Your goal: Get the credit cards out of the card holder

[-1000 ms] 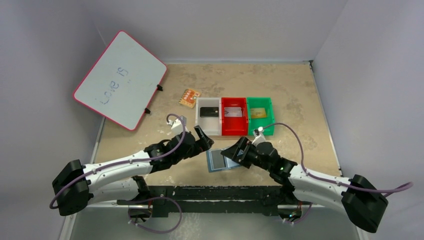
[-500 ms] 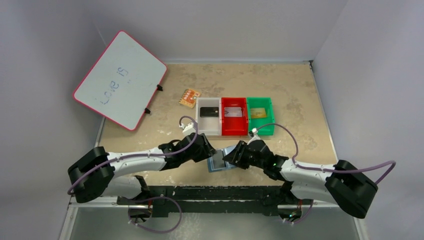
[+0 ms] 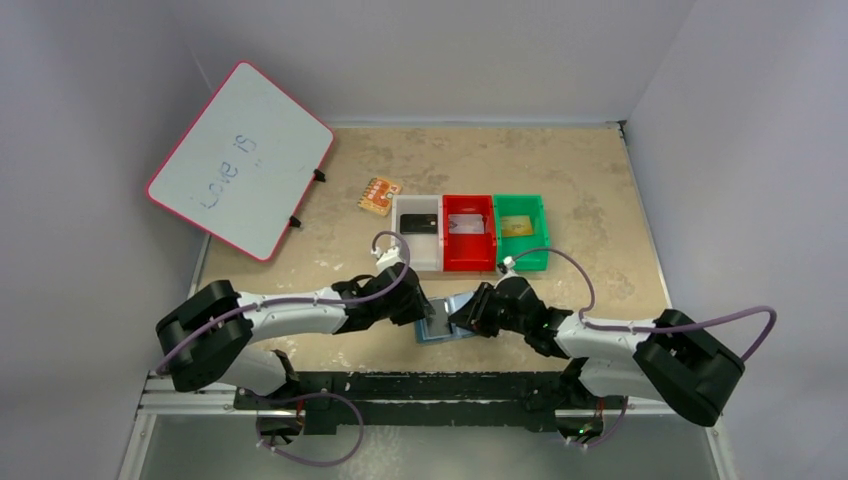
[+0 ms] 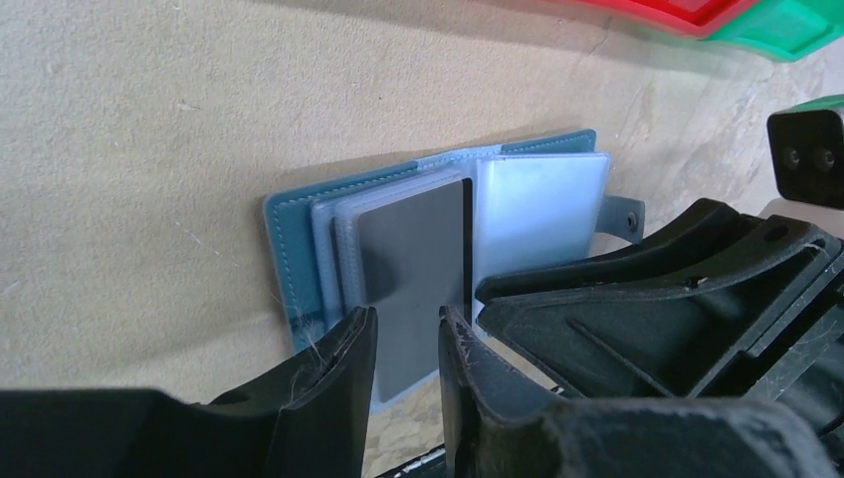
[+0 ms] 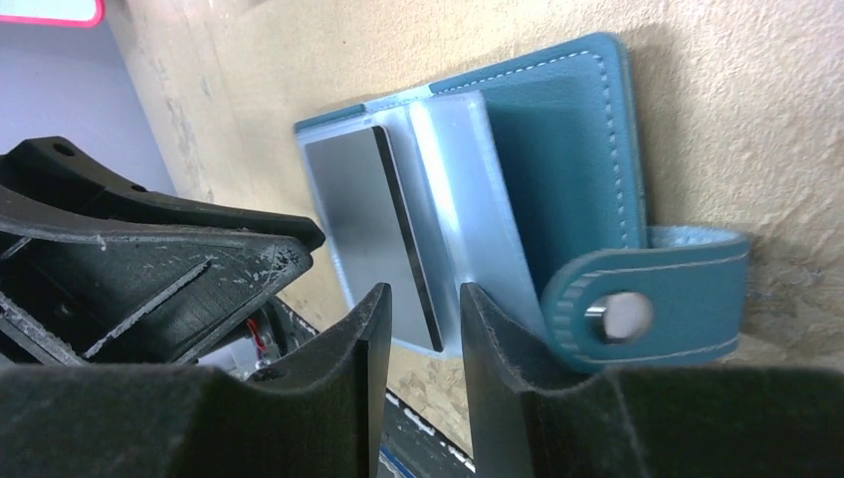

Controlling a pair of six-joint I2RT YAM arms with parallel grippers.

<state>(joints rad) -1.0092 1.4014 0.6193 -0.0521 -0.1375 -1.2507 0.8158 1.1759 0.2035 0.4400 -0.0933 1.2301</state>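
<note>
The blue card holder (image 3: 443, 322) lies open on the table between both arms. Its teal cover (image 4: 289, 229) and clear sleeves show in the left wrist view, with a dark grey credit card (image 4: 413, 269) in the top sleeve. My left gripper (image 4: 406, 317) hovers at the card's near end, its jaws a narrow gap apart with nothing clamped. My right gripper (image 5: 425, 299) comes from the other side. It is also narrowly open, and the card's (image 5: 363, 209) dark edge shows through its gap. The snap tab (image 5: 657, 299) curls up beside its right finger.
Behind the holder stand three bins: a white bin (image 3: 400, 238) with a black card (image 3: 418, 223), a red bin (image 3: 445, 238) with a silver card (image 3: 467, 224), and a green bin (image 3: 545, 235) with a gold card (image 3: 516, 226). An orange patterned square (image 3: 380, 195) and a whiteboard (image 3: 240, 160) lie at the far left.
Both arms have reached in over the open holder from either side. Both grippers' jaws have narrowed from wide open to a small gap.
</note>
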